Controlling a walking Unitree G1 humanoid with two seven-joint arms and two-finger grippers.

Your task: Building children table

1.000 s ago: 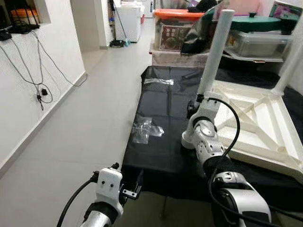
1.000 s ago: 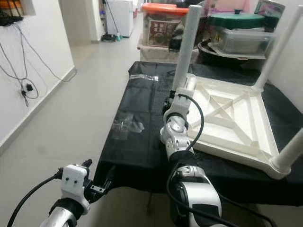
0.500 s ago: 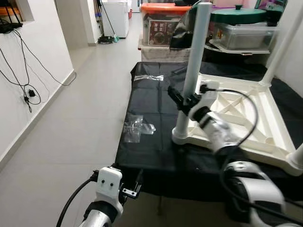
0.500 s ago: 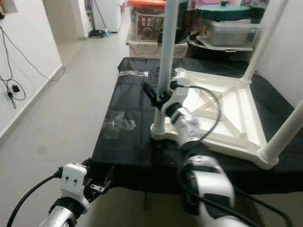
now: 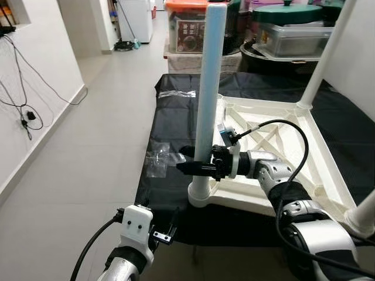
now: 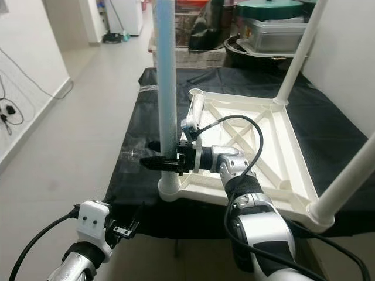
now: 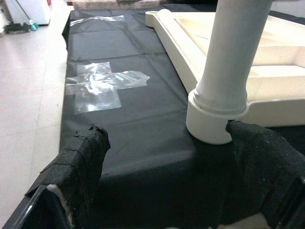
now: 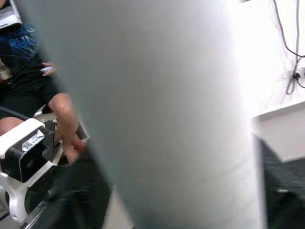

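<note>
On the black cloth: an upturned white children's table [image 5: 281, 146] lay top-down, its ribbed underside facing up.
Black cloth: one sheet [image 5: 176, 117] covered a low surface running from near to far, right of the bare tiled floor [image 5: 88, 146].
Table legs, counted: three were seen standing up from the corners — one at the near left corner [image 5: 207, 99], one at the far right [image 5: 325, 52], one at the near right [image 6: 351, 175]. The far left corner [image 6: 196, 93] showed an open socket.
Near left leg: upright, its collar seated in the corner socket [image 7: 214, 119], which rested on the cloth close to the near edge.
Right gripper: it [image 6: 153, 161] reached leftward at the lower part of the near left leg, its black fingers [image 5: 190, 168] passing the leg on either side; whether they pressed the leg or stood clear could not be told. In the right wrist view the pale leg [image 8: 157, 114] was a blur right up against the camera.
Left gripper: it [image 5: 167, 231] hung low at the near edge of the cloth, left of the table; in the left wrist view its two taped fingers [image 7: 83, 157] stood spread apart with nothing between them.
Clear sticky tape: two patches lay flat on the cloth, one near [image 5: 161, 161], one far [image 5: 176, 93].
Storage behind: a clear box with an orange lid [image 5: 187, 20] and a green-lidded pot [image 5: 284, 13] stood at the far end.
Person: a hand [image 8: 66, 129] showed in the right wrist view beside the leg.
</note>
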